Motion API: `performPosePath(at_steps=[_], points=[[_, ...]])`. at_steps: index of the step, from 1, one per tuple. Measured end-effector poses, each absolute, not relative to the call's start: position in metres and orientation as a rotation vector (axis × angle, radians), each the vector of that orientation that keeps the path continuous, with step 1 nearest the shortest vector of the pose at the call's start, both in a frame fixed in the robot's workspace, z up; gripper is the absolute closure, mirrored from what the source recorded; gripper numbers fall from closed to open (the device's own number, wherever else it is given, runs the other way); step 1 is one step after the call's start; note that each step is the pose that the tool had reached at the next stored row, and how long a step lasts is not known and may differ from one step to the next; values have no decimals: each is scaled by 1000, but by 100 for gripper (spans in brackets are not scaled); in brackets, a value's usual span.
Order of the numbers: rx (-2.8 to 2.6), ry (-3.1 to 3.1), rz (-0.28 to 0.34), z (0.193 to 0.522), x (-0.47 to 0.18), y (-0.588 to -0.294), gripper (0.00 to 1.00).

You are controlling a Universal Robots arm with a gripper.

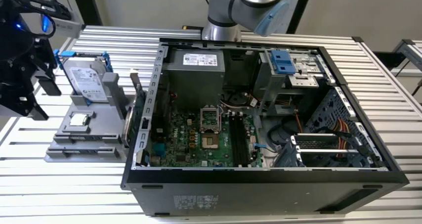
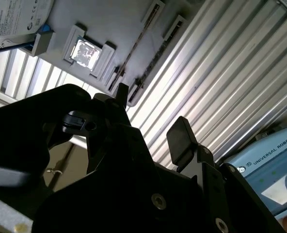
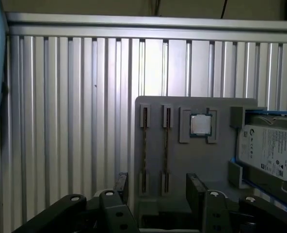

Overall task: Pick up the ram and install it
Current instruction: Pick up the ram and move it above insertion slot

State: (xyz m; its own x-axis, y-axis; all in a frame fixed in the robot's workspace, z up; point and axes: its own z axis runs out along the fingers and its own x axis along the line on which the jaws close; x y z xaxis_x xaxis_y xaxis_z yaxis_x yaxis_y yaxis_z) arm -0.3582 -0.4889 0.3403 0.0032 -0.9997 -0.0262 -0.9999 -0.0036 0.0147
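The black end effector [image 3: 158, 187] is hovering, fingers [image 3: 196, 187] spread apart and gripping nothing; the long, thin, dark-green ram stick [image 3: 166, 145] is sitting edge-up in the grey plastic holder [image 3: 221, 160] ahead of it, untouched. Pickup and installing are both waiting.

- My pincer [image 3: 157, 182] hangs over the table [image 3: 61, 121], touching nothing.
- The tray [image 3: 197, 160] lies on the table, below and just ahead of my fingertips.
- Two ram sticks [image 3: 144, 145] stand side by side in the tray's slots, in line with the gap between my fingers [image 3: 121, 187].
- The processor chip [image 3: 200, 124] sits in a tray pocket just beside the sticks.
- The hard drive [image 3: 269, 150] stands on the tray beyond the chip, farther from my pincer.
- The computer case [image 1: 264, 184] lies on the table beyond the tray, with the motherboard [image 1: 191, 135] inside it, well apart from my pincer.
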Motion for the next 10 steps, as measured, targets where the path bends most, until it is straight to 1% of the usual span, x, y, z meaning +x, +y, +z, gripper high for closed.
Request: performPosePath(at_steps=[10], points=[[-2219,2212,45,333,-358,-489,0]])
